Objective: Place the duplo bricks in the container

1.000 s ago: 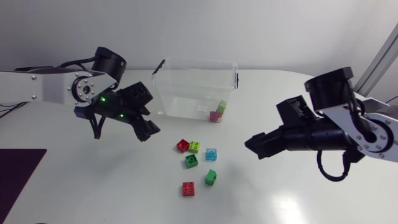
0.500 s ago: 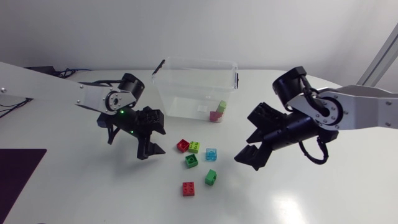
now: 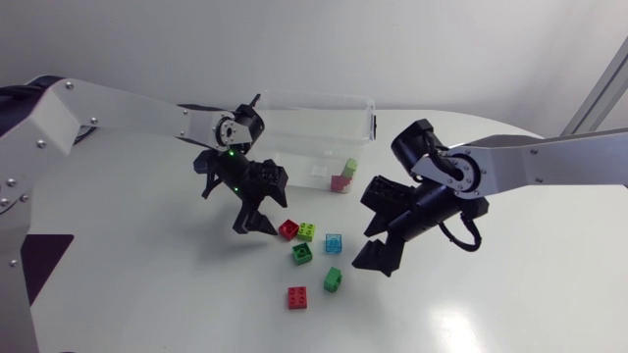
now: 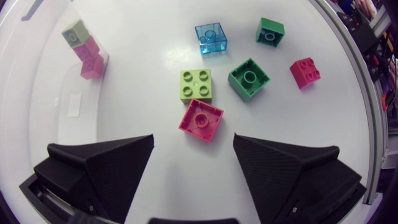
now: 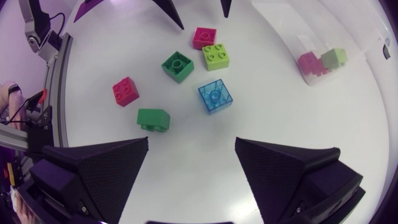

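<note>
Duplo bricks [image 3: 302, 254] lie loose on the table [image 3: 147, 294], just below the centre of your head view. There are six: a red brick [image 3: 287, 228], a lime brick [image 3: 307, 231], a clear blue brick [image 3: 334, 243], a dark green brick [image 4: 249, 78], a small green brick [image 3: 334, 279] and, lowest, a second red brick [image 3: 296, 297]. Above them, at upper centre, the clear container [image 3: 309, 96] holds a pink stack [image 3: 340, 181] topped by a pale green brick [image 3: 350, 167].

Your left gripper [image 3: 257, 229] hangs just left of the cluster with its jaws wide and nothing in them. The red brick sits just ahead of the gap, untouched. Your right gripper [image 5: 192, 142] hangs at the cluster's right, its jaws also wide and holding nothing, with the blue brick ahead of it.
</note>
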Robot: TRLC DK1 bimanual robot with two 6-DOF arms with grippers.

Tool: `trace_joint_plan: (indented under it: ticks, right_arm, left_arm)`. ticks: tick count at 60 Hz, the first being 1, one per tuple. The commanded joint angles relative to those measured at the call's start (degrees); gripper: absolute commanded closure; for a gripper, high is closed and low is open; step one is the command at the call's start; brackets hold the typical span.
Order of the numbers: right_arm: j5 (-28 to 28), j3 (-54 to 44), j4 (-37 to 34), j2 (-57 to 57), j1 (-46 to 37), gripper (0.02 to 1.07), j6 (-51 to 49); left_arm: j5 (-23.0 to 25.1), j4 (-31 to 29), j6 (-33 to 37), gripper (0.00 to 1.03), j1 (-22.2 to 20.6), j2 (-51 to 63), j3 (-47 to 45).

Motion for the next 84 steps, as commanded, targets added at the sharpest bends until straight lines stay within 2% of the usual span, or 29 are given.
trace_joint_plan:
  ticks: [1,23,28,37,38,41,46,55,64,75,84]
  right_arm:
    - [-0.5,2.3,-1.1,2.3,0.3,0.06,-1.7]
    - [-0.6,3.8,-0.9,5.0,-0.5,0.06,-2.1]
    - [-0.6,4.1,-0.7,5.8,-0.4,0.06,-2.2]
    - [-0.6,4.4,0.0,6.3,0.0,0.06,-1.8]
    - [-0.6,4.5,0.1,6.3,0.0,0.06,-1.6]
    - [-0.5,4.8,0.3,6.5,0.0,0.07,-1.1]
    - [-0.5,5.0,0.9,6.6,0.2,0.07,-0.2]
    - [-0.3,5.6,1.9,6.9,1.0,0.07,0.9]
    - [-0.2,6.6,2.2,8.1,1.5,0.07,-0.6]
    - [0.1,8.7,2.2,9.8,1.9,0.07,-2.7]
    - [0.2,10.1,2.2,11.5,1.8,0.07,-3.4]
  left_arm:
    - [0.8,-2.1,3.9,0.15,-0.6,2.8,3.3]
    - [-0.3,-5.8,7.4,0.22,-3.3,7.1,6.5]
    - [-0.7,-7.4,8.2,0.42,-3.6,7.8,6.9]
    - [-1.5,-11.5,9.8,0.57,-3.6,9.3,7.9]
    - [-1.5,-12.9,10.1,0.63,-3.6,9.6,8.5]
    - [-1.5,-18.5,10.4,0.71,-3.4,11.3,12.0]
    - [-1.5,-26.1,11.1,0.75,-2.8,13.9,17.1]
    - [-0.3,-25.9,7.5,0.75,-1.4,12.0,17.9]
    - [4.9,-24.1,3.9,0.75,1.3,4.8,14.7]
    - [8.0,-18.7,-4.0,0.74,3.4,-4.1,11.2]
    - [9.4,-11.0,-15.0,0.73,4.0,-9.4,11.2]
